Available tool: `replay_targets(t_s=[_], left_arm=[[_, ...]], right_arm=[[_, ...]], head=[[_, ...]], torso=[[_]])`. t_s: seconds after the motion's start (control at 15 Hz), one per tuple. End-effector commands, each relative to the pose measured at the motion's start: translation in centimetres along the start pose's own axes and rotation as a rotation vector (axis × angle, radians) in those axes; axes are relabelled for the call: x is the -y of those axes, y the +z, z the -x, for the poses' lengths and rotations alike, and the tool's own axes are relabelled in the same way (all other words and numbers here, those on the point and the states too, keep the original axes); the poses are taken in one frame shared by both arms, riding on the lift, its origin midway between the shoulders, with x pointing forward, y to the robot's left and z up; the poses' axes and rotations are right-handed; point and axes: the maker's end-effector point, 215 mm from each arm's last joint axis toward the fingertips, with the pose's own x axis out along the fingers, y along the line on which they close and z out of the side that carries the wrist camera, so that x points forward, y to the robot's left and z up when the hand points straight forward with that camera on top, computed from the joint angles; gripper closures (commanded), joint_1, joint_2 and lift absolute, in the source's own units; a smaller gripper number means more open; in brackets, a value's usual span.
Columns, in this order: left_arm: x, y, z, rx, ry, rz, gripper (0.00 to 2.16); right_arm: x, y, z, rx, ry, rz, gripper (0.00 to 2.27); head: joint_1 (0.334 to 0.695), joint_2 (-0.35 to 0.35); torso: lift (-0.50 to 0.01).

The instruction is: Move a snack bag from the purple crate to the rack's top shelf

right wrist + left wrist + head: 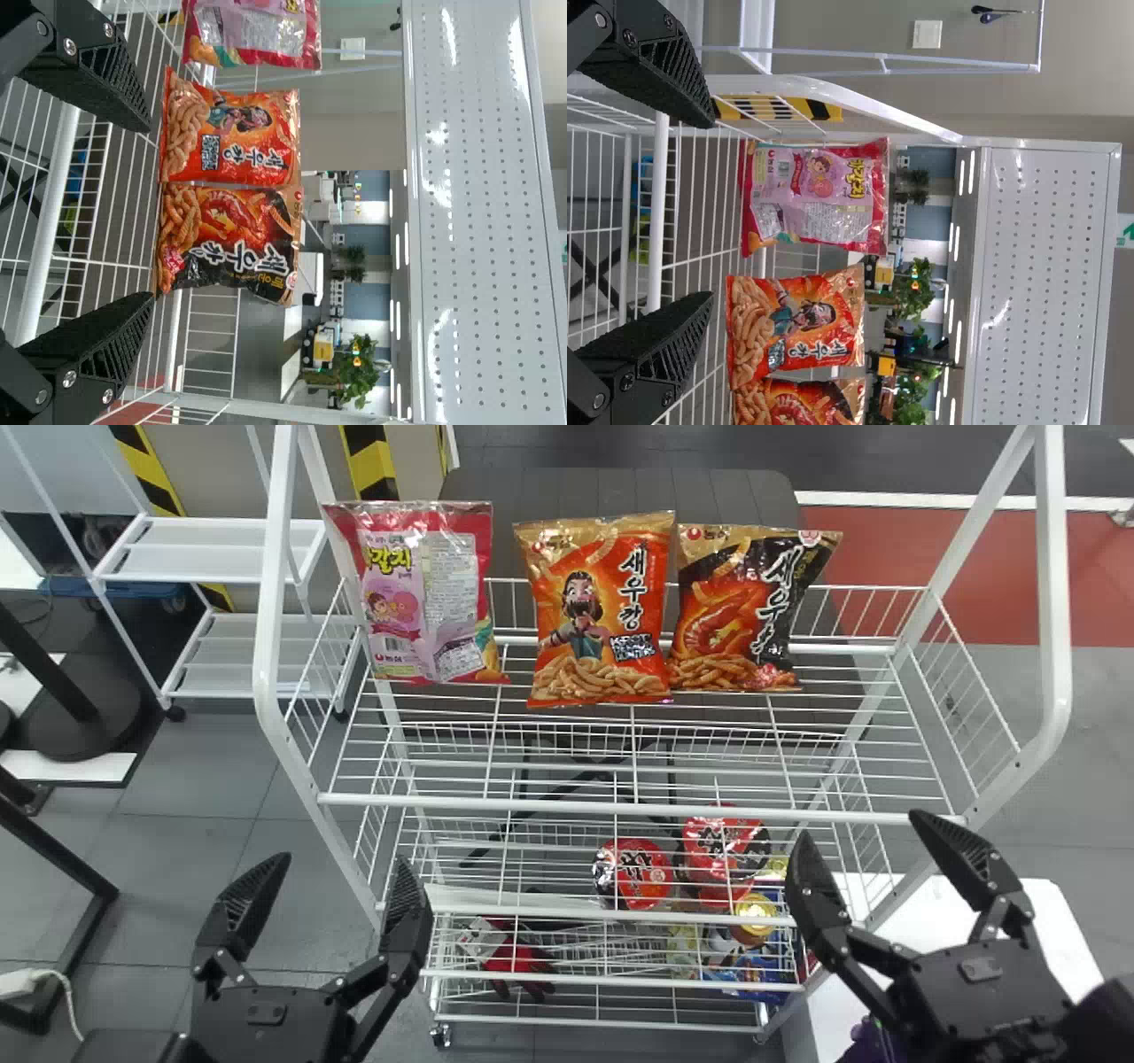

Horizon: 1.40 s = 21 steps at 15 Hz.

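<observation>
Right gripper [859, 826]: fingers wide apart, nothing held. Left gripper [344, 859]: same condition. Three snack bags [602, 620] stand on the top shelf [638, 809], beyond both grippers and clear of them.

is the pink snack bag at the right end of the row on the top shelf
No, the pink bag is at the left end, with the orange bag and the black one to its right.
</observation>
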Motion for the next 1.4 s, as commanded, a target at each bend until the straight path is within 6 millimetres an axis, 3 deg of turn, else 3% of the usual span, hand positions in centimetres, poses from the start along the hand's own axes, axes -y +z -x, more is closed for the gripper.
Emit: replay_targets(t_s=[0.0, 0.47, 0.73, 1.33], left_arm=[[-0.5, 0.2, 0.2, 0.004, 0.012, -0.005, 0.14], [-1.9, 0.4, 0.5, 0.011, 0.046, -0.019, 0.14], [-1.8, 1.3, 0.8, 0.020, 0.046, -0.017, 0.14], [-1.6, 2.1, 1.2, 0.020, 0.041, -0.024, 0.15]], right_arm=[[-0.3, -0.8, 1.0, -0.018, 0.019, -0.001, 0.17], [-0.6, 0.0, 1.6, 0.010, 0.030, -0.002, 0.17], [-1.4, 0.0, 1.5, 0.010, 0.041, -0.022, 0.17], [-1.0, 0.4, 1.7, 0.026, 0.040, -0.036, 0.17]], head=[[0.695, 0.005], [0.695, 0.032], [0.695, 0.051], [0.695, 0.055]], torso=[[0.000], [0.000], [0.000], [0.000]])
